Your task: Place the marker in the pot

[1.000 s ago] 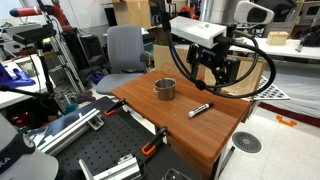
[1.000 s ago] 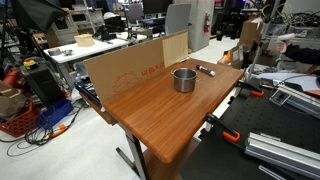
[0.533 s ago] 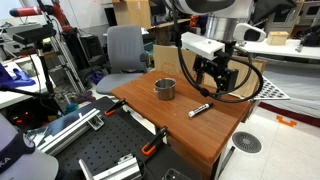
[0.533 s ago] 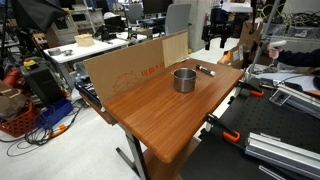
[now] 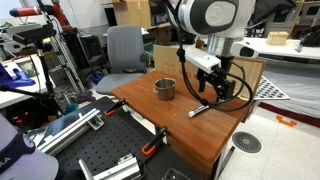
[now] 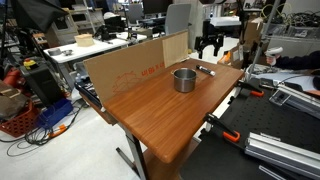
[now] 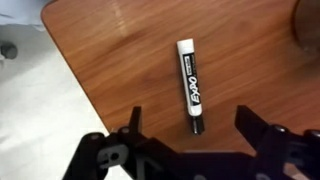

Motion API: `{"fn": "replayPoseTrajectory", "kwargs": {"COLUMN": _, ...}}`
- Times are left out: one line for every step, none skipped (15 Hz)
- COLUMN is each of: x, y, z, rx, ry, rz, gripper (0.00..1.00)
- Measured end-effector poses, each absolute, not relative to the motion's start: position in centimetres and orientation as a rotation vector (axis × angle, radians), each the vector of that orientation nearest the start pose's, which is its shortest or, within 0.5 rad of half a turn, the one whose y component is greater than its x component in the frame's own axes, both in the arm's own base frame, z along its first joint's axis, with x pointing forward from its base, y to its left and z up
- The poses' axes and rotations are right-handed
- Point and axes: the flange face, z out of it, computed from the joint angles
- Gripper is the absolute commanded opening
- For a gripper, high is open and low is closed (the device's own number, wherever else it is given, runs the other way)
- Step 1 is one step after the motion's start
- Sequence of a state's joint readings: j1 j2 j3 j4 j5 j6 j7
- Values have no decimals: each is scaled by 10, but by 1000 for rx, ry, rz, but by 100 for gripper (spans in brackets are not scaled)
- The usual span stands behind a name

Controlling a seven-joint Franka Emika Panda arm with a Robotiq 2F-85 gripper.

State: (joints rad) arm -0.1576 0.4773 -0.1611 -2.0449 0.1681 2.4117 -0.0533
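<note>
The hand point(image 5: 213, 88) hangs just above the wooden bench point(image 5: 200, 135), its 2 fingers pointing down. They are spread wide with nothing between them. In the wrist view the hand point(image 7: 189, 116) shows 2 dark fingers point(image 7: 247, 122) rising from the bottom edge, set well apart on either side of the marker point(image 7: 189, 85).

The marker lies flat on the bench point(image 7: 100, 40). Its white barrel carries white lettering on a black label, and its dark end points toward the hand. It touches neither finger. In an exterior view the marker point(image 5: 200, 110) lies near the bench edge, just below and slightly to the side of the hand. In an exterior view from the opposite side, the marker point(image 6: 206, 70) rests close to the far corner of the bench point(image 6: 160, 115), under the hand point(image 6: 208, 45).

The pot point(image 5: 165, 88) stands upright on the bench, shiny silver with straight sides and an open top, apart from the marker. The pot point(image 6: 184, 79) sits further in from the corner than the marker. A cardboard sheet point(image 6: 130, 65) stands upright along 1 long side of the bench.
</note>
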Motion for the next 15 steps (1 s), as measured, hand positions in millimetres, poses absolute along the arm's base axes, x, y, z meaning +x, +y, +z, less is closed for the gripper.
{"fn": "replayPoseTrajectory", "kwargs": {"x": 557, "y": -183, "z": 193, "rx": -3035, "ry": 596, "rz": 147, "gripper": 100}}
{"fn": "replayPoseTrajectory", "kwargs": {"x": 558, "y": -183, "z": 187, "rx": -3035, "ry": 608, "rz": 156, "gripper": 100}}
{"fn": "replayPoseTrajectory", "kwargs": {"x": 559, "y": -184, "z": 181, "rx": -3034, "ry": 623, "rz": 165, "gripper": 100}}
{"fn": "replayPoseTrajectory", "kwargs": {"x": 561, "y": -184, "z": 175, "rx": -3034, "ry": 640, "rz": 172, "gripper": 100}}
{"fn": "replayPoseTrajectory", "kwargs": {"x": 562, "y": -185, "z": 169, "rx": -3034, "ry": 656, "rz": 175, "gripper": 100}}
{"fn": "replayPoseTrajectory", "kwargs": {"x": 564, "y": -185, "z": 164, "rx": -3034, "ry": 673, "rz": 179, "gripper": 100}}
{"fn": "replayPoseTrajectory", "kwargs": {"x": 566, "y": -185, "z": 159, "rx": -3035, "ry": 685, "rz": 183, "gripper": 100}}
{"fn": "replayPoseTrajectory", "kwargs": {"x": 568, "y": -185, "z": 155, "rx": -3037, "ry": 693, "rz": 188, "gripper": 100}}
{"fn": "replayPoseTrajectory", "kwargs": {"x": 570, "y": -185, "z": 150, "rx": -3040, "ry": 701, "rz": 192, "gripper": 100}}
{"fn": "replayPoseTrajectory", "kwargs": {"x": 572, "y": -184, "z": 146, "rx": -3044, "ry": 709, "rz": 191, "gripper": 100}}
{"fn": "replayPoseTrajectory", "kwargs": {"x": 574, "y": -184, "z": 143, "rx": -3050, "ry": 716, "rz": 187, "gripper": 75}}
{"fn": "replayPoseTrajectory", "kwargs": {"x": 576, "y": -183, "z": 140, "rx": -3055, "ry": 723, "rz": 186, "gripper": 74}}
{"fn": "replayPoseTrajectory", "kwargs": {"x": 577, "y": -183, "z": 137, "rx": -3058, "ry": 727, "rz": 186, "gripper": 68}}
{"fn": "replayPoseTrajectory", "kwargs": {"x": 579, "y": -182, "z": 135, "rx": -3062, "ry": 729, "rz": 188, "gripper": 58}}
{"fn": "replayPoseTrajectory", "kwargs": {"x": 581, "y": -182, "z": 136, "rx": -3066, "ry": 729, "rz": 183, "gripper": 52}}
